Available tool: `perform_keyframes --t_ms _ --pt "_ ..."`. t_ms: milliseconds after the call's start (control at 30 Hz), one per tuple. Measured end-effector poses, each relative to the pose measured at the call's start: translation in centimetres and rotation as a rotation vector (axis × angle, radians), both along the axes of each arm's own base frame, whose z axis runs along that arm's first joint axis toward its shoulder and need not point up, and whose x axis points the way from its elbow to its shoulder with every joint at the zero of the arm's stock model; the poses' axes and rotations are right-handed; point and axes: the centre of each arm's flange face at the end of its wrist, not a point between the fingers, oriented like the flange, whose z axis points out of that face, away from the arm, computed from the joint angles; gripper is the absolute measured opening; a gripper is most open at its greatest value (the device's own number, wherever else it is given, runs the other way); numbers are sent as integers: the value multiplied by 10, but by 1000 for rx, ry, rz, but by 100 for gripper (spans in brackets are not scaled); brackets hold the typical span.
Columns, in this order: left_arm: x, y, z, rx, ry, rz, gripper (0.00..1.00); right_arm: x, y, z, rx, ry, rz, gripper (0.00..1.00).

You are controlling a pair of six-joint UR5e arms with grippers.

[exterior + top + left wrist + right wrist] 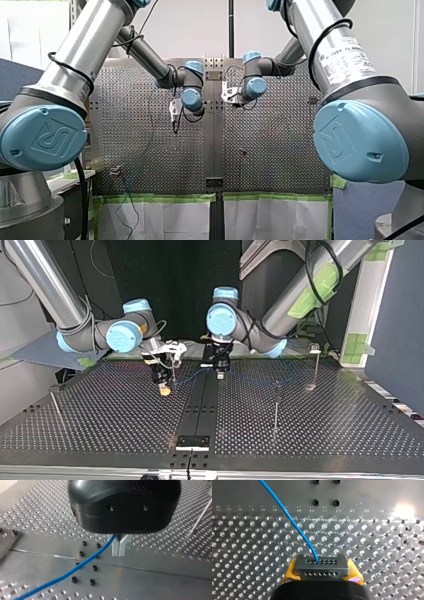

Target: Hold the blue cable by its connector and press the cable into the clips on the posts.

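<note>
Connector point(322, 566) pinched in right hand point(322, 572); left hand point(119, 549) pressed together beside blue cable point(75, 568).

Perforated metal table point(100, 415) with a dark central strip point(202, 400) and thin upright posts point(275, 407).

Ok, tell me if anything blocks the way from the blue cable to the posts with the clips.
Nothing visible does. My right hand holds the connector, my left hand is closed beside the blue cable, and in the top view only bare perforated table lies between them and the nearest post.
</note>
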Motion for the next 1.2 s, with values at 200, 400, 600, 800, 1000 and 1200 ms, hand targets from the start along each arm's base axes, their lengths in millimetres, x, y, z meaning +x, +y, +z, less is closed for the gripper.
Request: perform_keyframes --t_ms 200,400,600,800,1000,1200 --pt "-4 -9 -2 -10 -11 -12 0 -10 1 -17 0 -7 -11 0" --pt "-6 -18 -24 2 6 -16 0 -21 -1 -39 12 -18 -22 0" --pt "-8 -31 -53 -9 12 -21 0 -25 5 -57 13 -18 4 0" --pt "-8 -41 -81 -29 15 -24 0 -27 16 -71 8 -20 40 0" --pt "-8 -45 -110 -27 32 -24 0 -33 23 -81 1 -27 54 0" --pt "-7 -45 -121 -42 32 -9 0 -43 27 -92 4 -43 38 0"
